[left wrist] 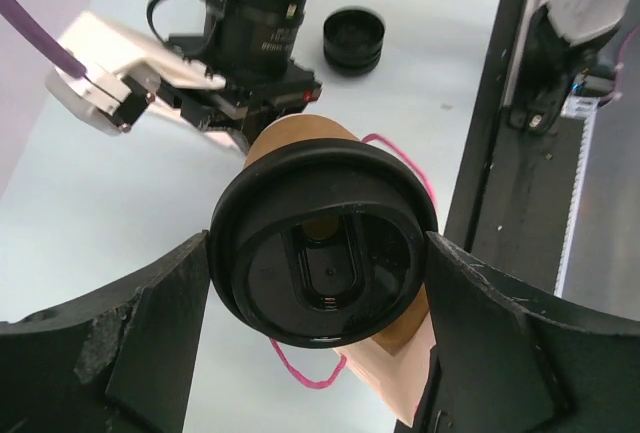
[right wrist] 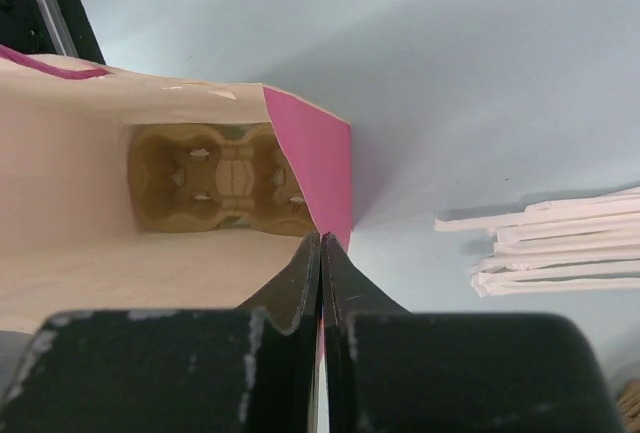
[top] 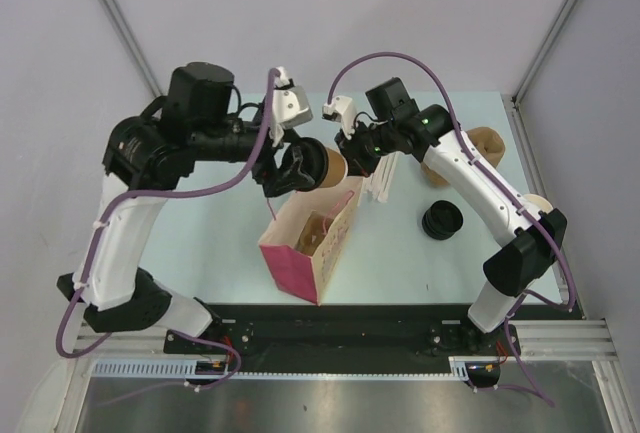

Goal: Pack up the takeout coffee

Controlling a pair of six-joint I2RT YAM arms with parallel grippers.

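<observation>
The takeout coffee (left wrist: 320, 258), a brown paper cup with a black lid, lies tilted between my left gripper's fingers (left wrist: 150, 333), lid toward the camera. My left gripper (top: 298, 169) is shut on it and holds it above the far end of the open pink paper bag (top: 305, 243). In the top view the cup's brown side (top: 331, 165) points to the right. My right gripper (right wrist: 322, 241) is shut on the bag's pink rim (right wrist: 320, 158) and holds the bag open. A cardboard cup carrier (right wrist: 225, 178) lies at the bag's bottom.
A pile of black lids (top: 441, 220) sits right of the bag. Brown cardboard lies at the back right. White wrapped straws (right wrist: 560, 243) lie beside the bag, under my right arm. The black rail (top: 330, 328) runs along the near edge.
</observation>
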